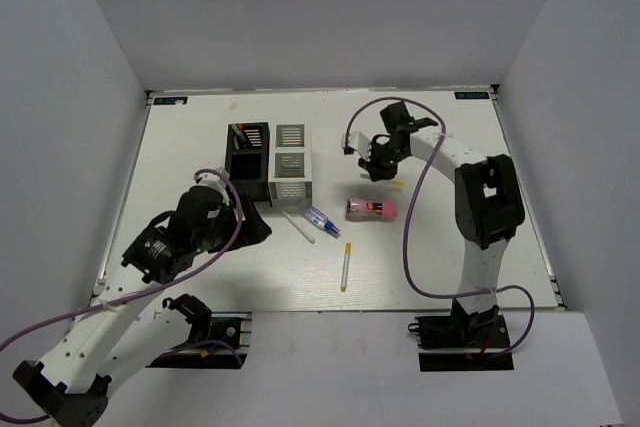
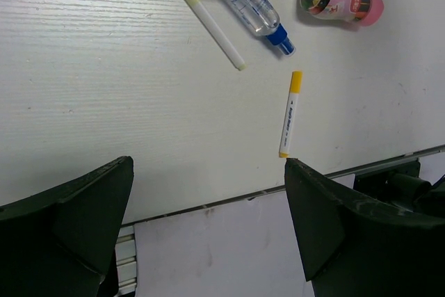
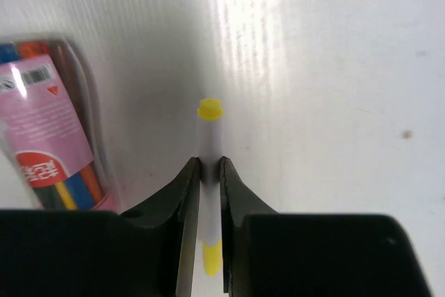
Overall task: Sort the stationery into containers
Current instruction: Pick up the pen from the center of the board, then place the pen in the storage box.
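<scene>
My right gripper (image 3: 210,165) is shut on a thin white pen with yellow ends (image 3: 209,133), held just above the table beside the pink cylinder (image 3: 49,144). From above, that gripper (image 1: 381,171) is right of the white-grey container (image 1: 291,162), which adjoins the black container (image 1: 248,150). My left gripper (image 2: 208,163) stands wide open over the table's left part, with nothing between its fingers. Ahead of it lie a yellow-capped white pen (image 2: 290,113), a pale-ended white pen (image 2: 208,24), a clear bottle with a blue top (image 2: 254,8) and the pink cylinder (image 2: 341,1).
The black container holds a red-ended item in its back cell (image 1: 243,134). The table's near edge (image 2: 229,199) runs nearer to me than the left gripper. Grey walls enclose the table on three sides.
</scene>
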`<state>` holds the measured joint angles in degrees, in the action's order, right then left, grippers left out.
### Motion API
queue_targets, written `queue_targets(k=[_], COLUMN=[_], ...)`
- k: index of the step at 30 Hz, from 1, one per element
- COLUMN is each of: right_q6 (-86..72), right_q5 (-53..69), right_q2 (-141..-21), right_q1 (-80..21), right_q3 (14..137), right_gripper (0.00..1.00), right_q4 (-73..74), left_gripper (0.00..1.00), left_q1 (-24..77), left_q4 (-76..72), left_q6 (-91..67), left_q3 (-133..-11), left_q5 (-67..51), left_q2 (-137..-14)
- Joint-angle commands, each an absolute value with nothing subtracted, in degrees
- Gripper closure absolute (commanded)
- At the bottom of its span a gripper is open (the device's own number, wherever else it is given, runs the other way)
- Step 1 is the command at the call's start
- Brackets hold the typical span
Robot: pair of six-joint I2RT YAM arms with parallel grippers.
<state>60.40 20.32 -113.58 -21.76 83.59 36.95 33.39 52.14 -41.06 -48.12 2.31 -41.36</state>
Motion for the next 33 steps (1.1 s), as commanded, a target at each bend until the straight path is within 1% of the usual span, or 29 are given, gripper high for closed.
queue_targets(k=[1,5,8,9,12,16,18,20,21,22,23,25,30,33], right_q6=[55.8,53.0,50.5,49.3,45.1,37.8,29.8,22.7,16.3,14.5,12.7,6.5,2.6,1.2], right_q5=[25.4,30.7,34.4,37.7,40.5,45.7,48.2,50.3,50.6,50.8,50.9,51.2,49.7,48.9], right_q2=[-107.5,-104.9,-104.2,-104.0,-104.5,-107.7,-109.4,-112.4,-113.2,-113.8,-115.9,-117.4,-123.8,-127.0], right_q1=[-21.4,-21.5,-22.1,-22.5,-24.0,-26.4,-27.7,-28.4,-29.3,-29.4,-29.7,-30.8,-32.6,-33.0], right_q3=[88.7,92.7,95.5,97.2,101.5,106.5,109.0,110.7,110.9,111.1,111.0,111.5,112.6,114.1], right_gripper=[1.00,1.00,1.00,1.00,1.00,1.00,1.00,1.00,1.00,1.00,1.00,1.00,1.00,1.00], right_q4=[34.6,34.5,34.4,33.7,32.3,22.2,15.8,6.1,3.5,1.0,-6.5,-12.0,-19.8,-21.2], left_gripper=[0.01,0.01,0.01,0.01,0.01,0.01,0.01,0.01,0.01,0.01,0.01,0.01,0.01,0.01], left_q1=[33.4,33.4,33.4,33.4,33.4,33.4,33.4,33.4,33.4,33.4,33.4,33.4,33.4,33.4], left_q4=[50.4,48.3,47.0,47.0,46.0,46.0,46.0,46.0,46.0,46.0,46.0,46.6,47.1,47.1], left_q6=[-41.9,-41.9,-41.9,-41.9,-42.4,-42.5,-42.5,-43.0,-43.0,-43.0,-43.5,-43.5,-44.1,-44.6], left_q3=[-46.7,-46.1,-45.4,-44.8,-44.3,-44.3,-43.7,-43.2,-43.2,-43.2,-43.2,-43.2,-43.2,-43.2], left_q5=[1.1,0.0,-0.5,-0.5,-1.1,-1.1,-1.1,-1.1,-1.1,-1.1,-1.1,-1.1,-1.1,-1.1], left_q2=[-41.2,-41.2,-41.7,-41.7,-41.7,-41.7,-41.7,-41.2,-41.2,-41.2,-41.2,-40.7,-40.7,-40.7])
